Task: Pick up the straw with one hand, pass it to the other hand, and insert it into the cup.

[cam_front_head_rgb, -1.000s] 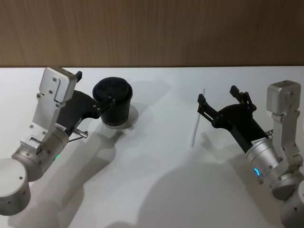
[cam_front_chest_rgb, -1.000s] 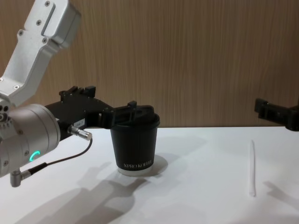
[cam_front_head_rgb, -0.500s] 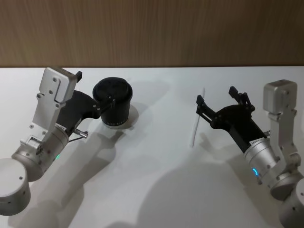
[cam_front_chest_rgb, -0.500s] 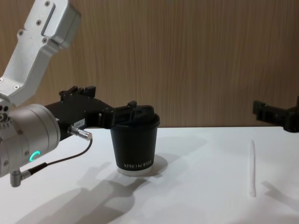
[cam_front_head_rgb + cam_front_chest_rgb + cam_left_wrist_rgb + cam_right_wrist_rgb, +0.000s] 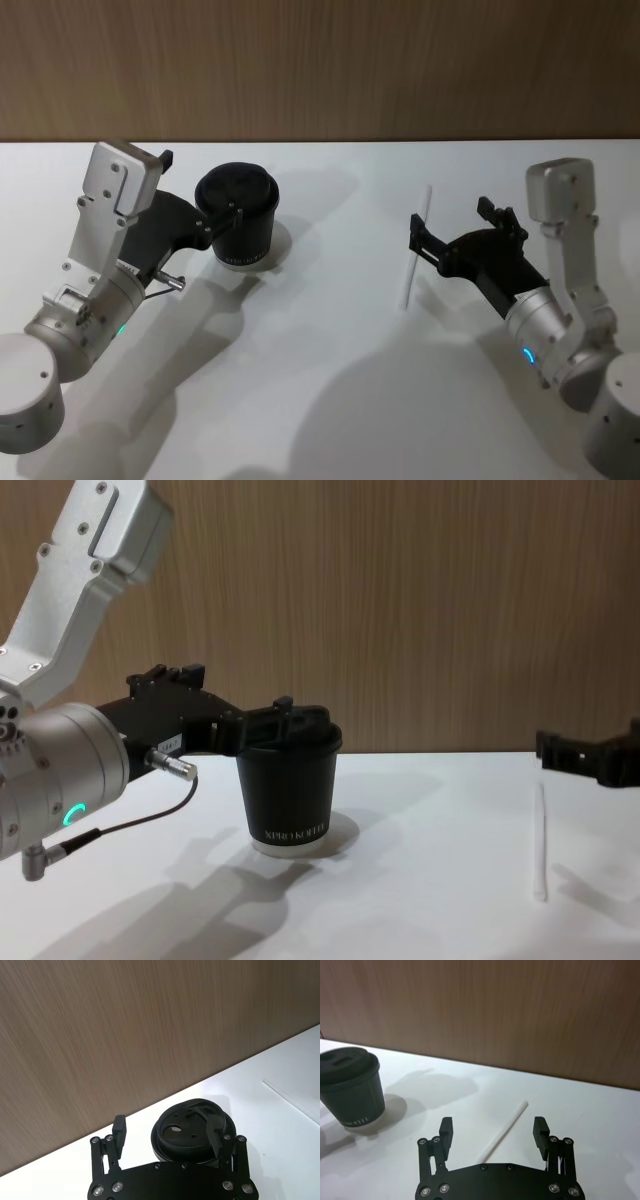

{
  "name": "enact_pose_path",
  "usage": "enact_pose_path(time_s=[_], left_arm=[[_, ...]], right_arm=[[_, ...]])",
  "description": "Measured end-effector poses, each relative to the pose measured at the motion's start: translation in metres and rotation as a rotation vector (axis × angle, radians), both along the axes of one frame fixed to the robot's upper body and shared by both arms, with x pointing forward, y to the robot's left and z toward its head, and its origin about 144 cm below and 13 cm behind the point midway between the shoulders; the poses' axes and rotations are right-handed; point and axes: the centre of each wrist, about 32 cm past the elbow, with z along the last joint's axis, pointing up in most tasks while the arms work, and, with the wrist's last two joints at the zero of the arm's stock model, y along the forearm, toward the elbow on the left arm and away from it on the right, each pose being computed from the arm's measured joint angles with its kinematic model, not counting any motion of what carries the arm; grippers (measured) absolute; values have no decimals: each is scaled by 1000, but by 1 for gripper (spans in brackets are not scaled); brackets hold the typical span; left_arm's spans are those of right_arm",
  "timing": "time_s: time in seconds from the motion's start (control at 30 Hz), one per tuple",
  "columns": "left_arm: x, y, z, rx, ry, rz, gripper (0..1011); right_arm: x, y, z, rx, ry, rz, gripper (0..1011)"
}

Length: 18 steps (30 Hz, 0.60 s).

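Your left gripper (image 5: 167,1131): at lid height of the cup (image 5: 243,240). Fingers spread, the lid between them and nearer one finger; you cannot tell whether they touch.
Cup: upright on the table (image 5: 330,390), left of centre, lid on.
Your right gripper (image 5: 493,1125): low over the straw (image 5: 414,247). Fingers spread, one to each side of it, gripping nothing.
Straw: flat on the table, right of centre, running roughly front to back, well apart from the cup.
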Motion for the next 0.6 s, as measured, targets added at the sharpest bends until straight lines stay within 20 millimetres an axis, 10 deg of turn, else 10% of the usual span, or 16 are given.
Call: enact_pose_path(time_s=[0.6], left_arm=[[0,0,0,0,0,0,1003]], right_arm=[[21,-2,-2,-24,222,-28,1001]])
